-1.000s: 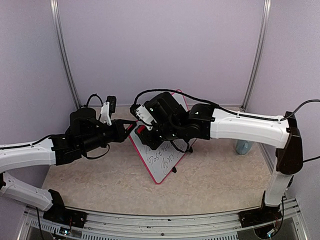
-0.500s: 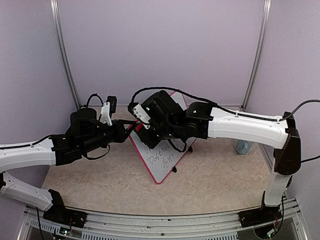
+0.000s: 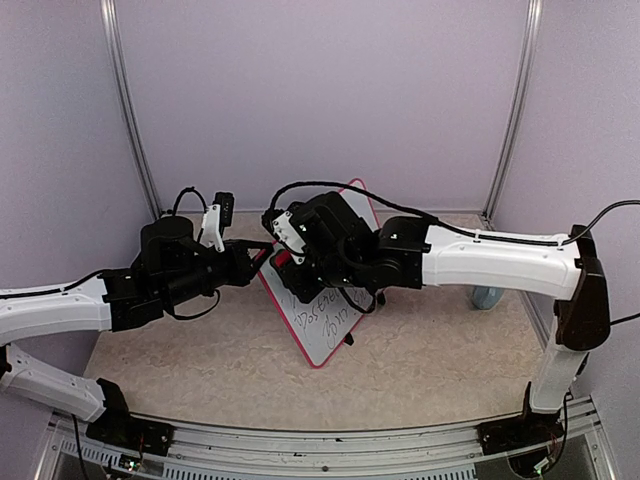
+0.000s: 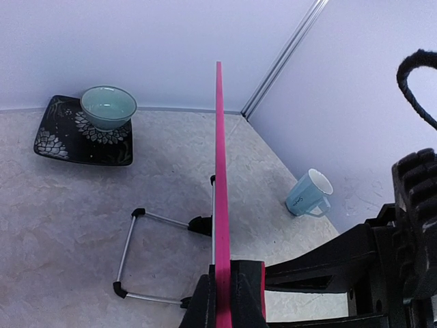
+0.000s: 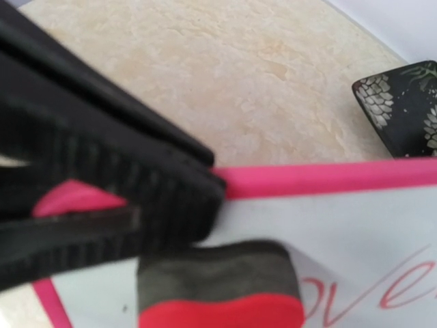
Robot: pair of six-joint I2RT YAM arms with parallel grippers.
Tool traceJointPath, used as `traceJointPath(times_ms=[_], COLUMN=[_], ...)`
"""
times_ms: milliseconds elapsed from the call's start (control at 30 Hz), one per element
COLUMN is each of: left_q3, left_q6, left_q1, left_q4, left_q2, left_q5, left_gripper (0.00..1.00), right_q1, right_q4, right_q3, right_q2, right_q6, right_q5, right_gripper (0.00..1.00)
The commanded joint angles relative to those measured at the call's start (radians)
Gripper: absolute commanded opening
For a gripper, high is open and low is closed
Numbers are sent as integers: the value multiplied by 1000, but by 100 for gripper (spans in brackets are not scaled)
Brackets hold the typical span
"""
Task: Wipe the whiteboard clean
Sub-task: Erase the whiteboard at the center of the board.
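Two end effectors are engaged on one object. We find the left end effector (image 4: pixel 222 292) closed on the pink frame of the whiteboard (image 3: pixel 328 322). The frame's edge is pinched between its fingers and runs straight up the left wrist view. We judge the right end effector (image 3: pixel 290 266) closed on the eraser (image 5: pixel 218 287) — its own fingers do not show in its wrist view, but the red block with dark felt sits at its tip. The eraser is just beside the left clamp and just under the frame; we cannot confirm contact with the white face.

Position of the whiteboard: propped on its wire stand (image 4: pixel 136 253) at mid surface (image 3: pixel 190 370), between the two arms. Its long axis runs from the far side toward the near edge. From the eraser, the written area lies away from the left clamp, along that axis. The right arm is on the face and the left arm only steadies the edge, so we judge the coming stroke must travel that way.

Writing: red cursive beside the eraser reads roughly "ove", cut off by the picture edge. Dark handwritten lines lower on the board are too small to read. No brand seen.

Behind the board — a bowl (image 4: pixel 108 107) on a dark patterned plate (image 4: pixel 58 140), and a pale blue mug (image 4: pixel 308 193) whose marking is illegible.
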Motion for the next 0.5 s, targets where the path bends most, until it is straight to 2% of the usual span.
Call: traceJointPath(times_ms=[0,267,467], left_q3=[-4,-5,-7], left_q6=[-1,-2,5], left_q1=[-49,-48,-50], left_q4=[-24,-22,-18], left_q2=[6,3,2], left_q5=[118,123,124], left_gripper=[0,0,0], right_q1=[1,1,-8], right_q4=[-8,-23,-104], right_q3=[-56,-17,120], right_q2=[10,12,71], right_q6=[20,12,4], right_q5=[-20,-12,143], right_gripper=[28,28,28])
